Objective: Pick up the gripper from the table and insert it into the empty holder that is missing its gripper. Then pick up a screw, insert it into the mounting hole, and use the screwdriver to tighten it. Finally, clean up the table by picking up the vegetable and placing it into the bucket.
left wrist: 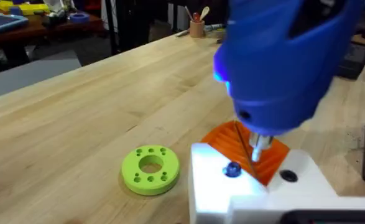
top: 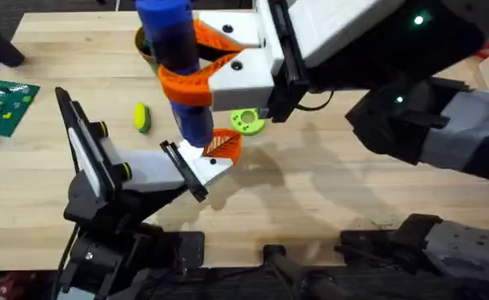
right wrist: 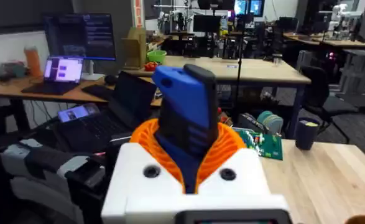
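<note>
The right gripper (top: 196, 77) has its two curved orange fingers (top: 186, 83) shut tight around the blue screwdriver (top: 176, 50). It holds the screwdriver standing up, tip down. In the left wrist view the thin metal tip (left wrist: 257, 144) comes down onto the small orange ribbed gripper (left wrist: 244, 146), which sits in the white holder (left wrist: 250, 186). A little blue screw (left wrist: 232, 169) is on the white holder just beside the tip, and a dark hole (left wrist: 288, 176) is on the other side of the tip.

In the overhead view the orange ribbed gripper (top: 222, 147) pokes out of the white holder (top: 196, 169), near the middle of the table (top: 327, 192). The holder is the end of the left arm (top: 102, 179), which reaches in from the near left. The left arm's own fingers are closed.

The flat lime-green ring (top: 246, 122) lies on the table just right of the screwdriver and a bit farther back. The yellow and green vegetable (top: 142, 117) lies on the table to the left of the screwdriver, apart from it. A green circuit board (top: 5, 105) lies at the far left edge of the table.
</note>
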{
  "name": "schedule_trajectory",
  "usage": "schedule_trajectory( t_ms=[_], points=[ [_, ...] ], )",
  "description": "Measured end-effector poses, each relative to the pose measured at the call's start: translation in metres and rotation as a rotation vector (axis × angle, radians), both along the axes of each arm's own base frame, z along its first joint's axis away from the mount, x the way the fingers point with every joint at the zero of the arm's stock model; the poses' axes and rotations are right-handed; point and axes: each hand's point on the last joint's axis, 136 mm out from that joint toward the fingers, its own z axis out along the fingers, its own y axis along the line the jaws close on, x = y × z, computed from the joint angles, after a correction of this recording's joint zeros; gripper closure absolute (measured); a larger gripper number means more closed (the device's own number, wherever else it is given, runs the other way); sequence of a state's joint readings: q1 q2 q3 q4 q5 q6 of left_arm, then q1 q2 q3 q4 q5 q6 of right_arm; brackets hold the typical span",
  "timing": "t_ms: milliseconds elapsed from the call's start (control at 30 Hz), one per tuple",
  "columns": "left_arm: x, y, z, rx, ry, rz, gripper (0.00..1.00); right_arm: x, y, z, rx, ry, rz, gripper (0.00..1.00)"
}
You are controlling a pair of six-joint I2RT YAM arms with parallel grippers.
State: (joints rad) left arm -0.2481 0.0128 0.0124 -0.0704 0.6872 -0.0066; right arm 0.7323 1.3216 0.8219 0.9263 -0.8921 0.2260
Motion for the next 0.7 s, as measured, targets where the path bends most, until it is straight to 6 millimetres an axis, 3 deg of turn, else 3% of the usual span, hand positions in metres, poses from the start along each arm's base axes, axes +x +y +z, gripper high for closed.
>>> schedule_trajectory(
  t_ms=[700],
  points=[
    [0.0000,0.0000,0.0000,0.000,0.000,0.000,0.994,-0.0029,0.0020,0.0013,0.011,-0.048,-0.006,0.931]
  ],
)
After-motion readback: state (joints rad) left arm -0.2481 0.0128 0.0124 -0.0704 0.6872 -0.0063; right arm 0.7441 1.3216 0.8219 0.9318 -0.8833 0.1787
